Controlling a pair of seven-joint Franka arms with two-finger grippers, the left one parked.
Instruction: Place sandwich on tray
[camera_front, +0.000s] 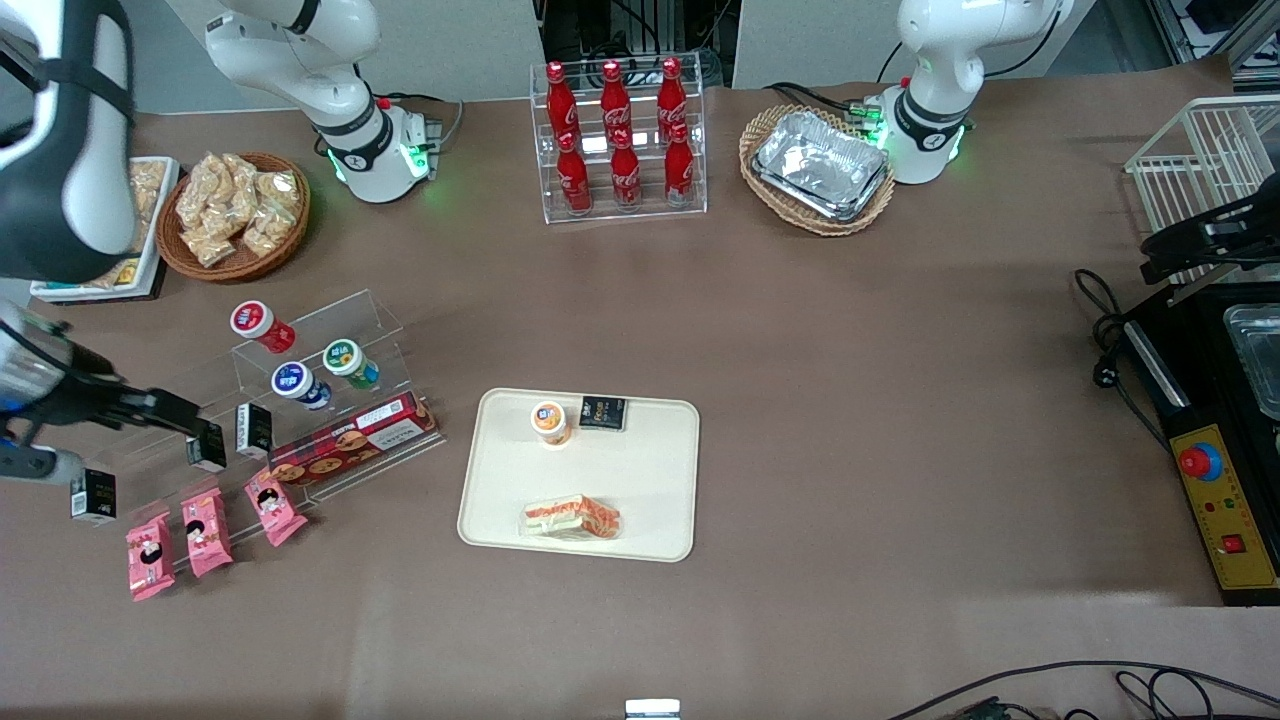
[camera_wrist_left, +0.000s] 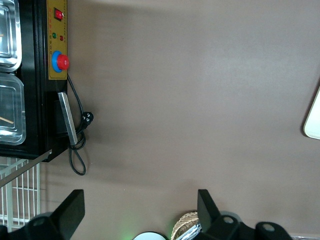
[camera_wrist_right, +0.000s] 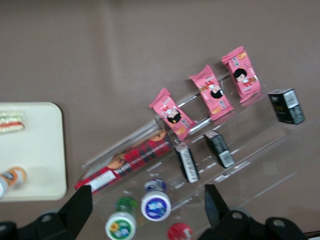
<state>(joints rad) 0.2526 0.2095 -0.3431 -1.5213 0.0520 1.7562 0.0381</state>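
Sandwich (camera_front: 571, 518) lies on tray (camera_front: 640, 470); spread claw (camera_wrist_right: 147, 205) above snack rack (camera_front: 330, 400).

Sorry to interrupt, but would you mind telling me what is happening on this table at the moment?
The sandwich already lies on the tray, nearer the front camera than a small orange-lidded cup and a black packet that share the tray. The working arm's pincer is open and holds nothing. It hangs above the clear snack rack toward the working arm's end of the table, well away from the tray.
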